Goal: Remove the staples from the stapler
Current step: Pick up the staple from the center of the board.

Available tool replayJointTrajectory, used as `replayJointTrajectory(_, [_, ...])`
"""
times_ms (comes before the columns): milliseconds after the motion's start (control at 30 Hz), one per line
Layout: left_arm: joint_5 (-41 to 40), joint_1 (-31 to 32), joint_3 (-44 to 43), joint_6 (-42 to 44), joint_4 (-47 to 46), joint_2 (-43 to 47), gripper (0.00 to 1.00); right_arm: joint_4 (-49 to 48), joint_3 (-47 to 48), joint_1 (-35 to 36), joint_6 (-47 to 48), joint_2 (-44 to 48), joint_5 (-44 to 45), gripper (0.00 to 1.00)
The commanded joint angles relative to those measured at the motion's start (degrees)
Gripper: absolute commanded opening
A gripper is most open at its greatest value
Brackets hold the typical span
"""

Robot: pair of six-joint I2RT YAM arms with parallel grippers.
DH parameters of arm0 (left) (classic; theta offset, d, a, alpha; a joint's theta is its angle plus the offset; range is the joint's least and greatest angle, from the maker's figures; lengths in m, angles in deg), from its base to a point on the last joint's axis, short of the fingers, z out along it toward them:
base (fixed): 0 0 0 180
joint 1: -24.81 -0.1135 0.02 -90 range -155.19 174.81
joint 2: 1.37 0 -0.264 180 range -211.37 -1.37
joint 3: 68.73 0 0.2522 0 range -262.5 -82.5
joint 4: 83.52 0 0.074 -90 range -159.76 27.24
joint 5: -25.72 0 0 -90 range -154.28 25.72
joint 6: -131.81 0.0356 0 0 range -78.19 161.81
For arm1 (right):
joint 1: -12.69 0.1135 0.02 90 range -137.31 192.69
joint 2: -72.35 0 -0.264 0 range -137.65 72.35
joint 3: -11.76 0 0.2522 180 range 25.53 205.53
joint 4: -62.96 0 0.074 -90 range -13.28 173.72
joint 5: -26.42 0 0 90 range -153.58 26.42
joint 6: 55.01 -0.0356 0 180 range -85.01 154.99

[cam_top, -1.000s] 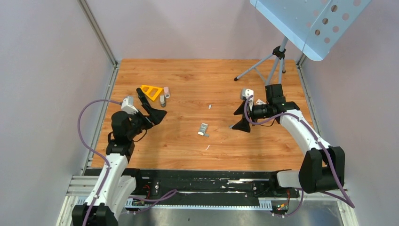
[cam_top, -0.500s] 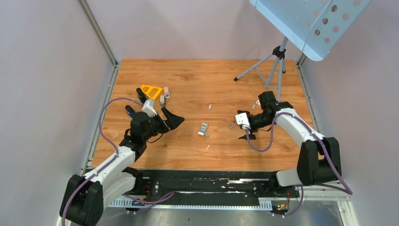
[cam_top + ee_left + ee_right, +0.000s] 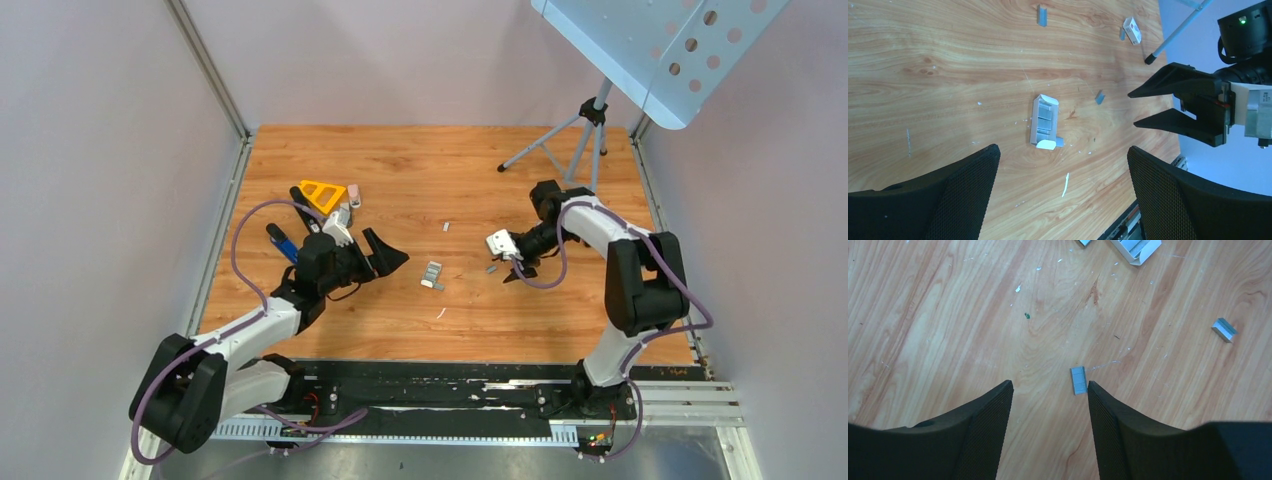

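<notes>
A grey box of staples [image 3: 432,275] [image 3: 1044,122] lies mid-table. Short staple strips lie near it, one at the back [image 3: 447,226] and one on the right [image 3: 491,268] [image 3: 1078,380]. My right gripper [image 3: 516,266] [image 3: 1049,385] points down over that right strip, open. The strip lies on the wood just inside one fingertip, nothing gripped. My left gripper [image 3: 392,254] [image 3: 1063,150] is wide open and empty, left of the box. A small pink object [image 3: 353,195] by the orange triangle may be the stapler; it is too small to tell.
An orange triangle [image 3: 322,193] and a blue-handled item [image 3: 283,243] lie at the left behind my left arm. A tripod [image 3: 580,130] with a perforated panel stands at the back right. Another strip [image 3: 1223,330] and a white scrap [image 3: 1066,185] lie on the wood.
My left arm has reached right toward the staple box, jaws still wide. My right arm has swung round and come down over a staple strip, its jaws narrowing.
</notes>
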Motion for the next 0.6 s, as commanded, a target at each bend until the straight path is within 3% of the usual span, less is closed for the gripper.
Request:
replayJointTrajectory(0, [-1.32, 0.95, -1.73, 0.69, -2.17, -0.83, 1.00, 5.87, 4.41, 1.78, 1.58, -4.09, 2.29, 0.59])
replayJointTrajectory(267, [-1.67, 1.17, -1.80, 0.77, -2.25, -1.45, 1.00, 4.22, 10.34, 3.61, -3.31, -9.62, 5.84, 0.53])
replayJointTrajectory(567, [-1.79, 1.26, -1.55, 0.65, -2.67, -2.36, 1.00, -2.21, 9.43, 6.59, -7.93, -11.92, 11.21, 0.49])
